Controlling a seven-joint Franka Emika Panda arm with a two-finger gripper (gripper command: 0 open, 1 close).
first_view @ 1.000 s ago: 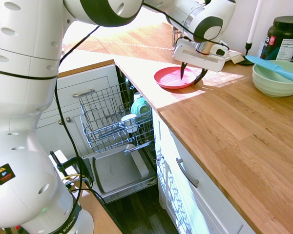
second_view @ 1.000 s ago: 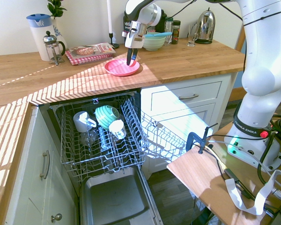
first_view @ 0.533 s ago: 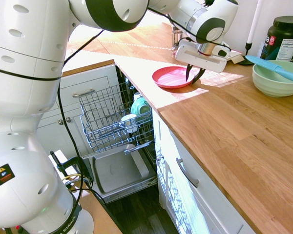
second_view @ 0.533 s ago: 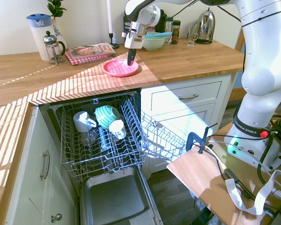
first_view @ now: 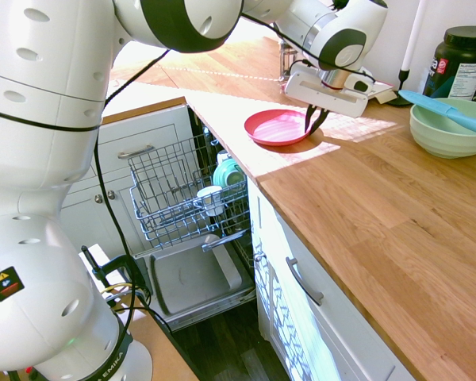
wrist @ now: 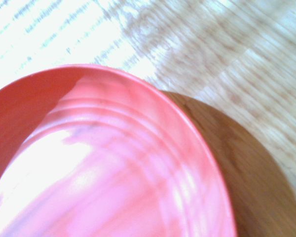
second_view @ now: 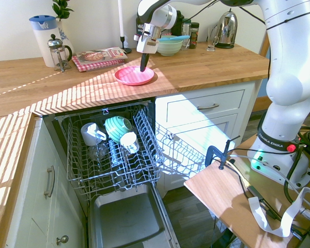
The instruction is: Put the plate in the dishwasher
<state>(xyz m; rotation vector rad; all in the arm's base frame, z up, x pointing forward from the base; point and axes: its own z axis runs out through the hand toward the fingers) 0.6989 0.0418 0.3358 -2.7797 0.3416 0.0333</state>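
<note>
I see a long table [first_view: 381, 206] of oiled wooden planks, striped with sunlight, running above white drawers [second_view: 206, 111]. Below its edge the dishwasher [second_view: 113, 155] stands open: a grey wire rack [first_view: 170, 194] pulled out over the flat grey inner door panel [second_view: 126, 219], holding a teal dish [second_view: 117, 126] and white cups [second_view: 90, 133]. Only the second exterior view shows me the glass French press [second_view: 58, 51], the steel kettle [second_view: 226, 23] and the folded red checked cloth [second_view: 98, 57]; both exterior views show the dark jar [first_view: 462, 63] beside the pale green bowl [first_view: 448, 127]. The plate [first_view: 276, 127], round, shallow and smooth pink-red with a raised rim, lies flat on the table near the edge above the rack. My end effector [first_view: 313, 121] points down at its rim, the dark fingers drawn close together on that rim, seemingly pinching it. The wrist view fills with the plate [wrist: 103, 168], glossy with faint concentric rings, and its shadow on the wood
</note>
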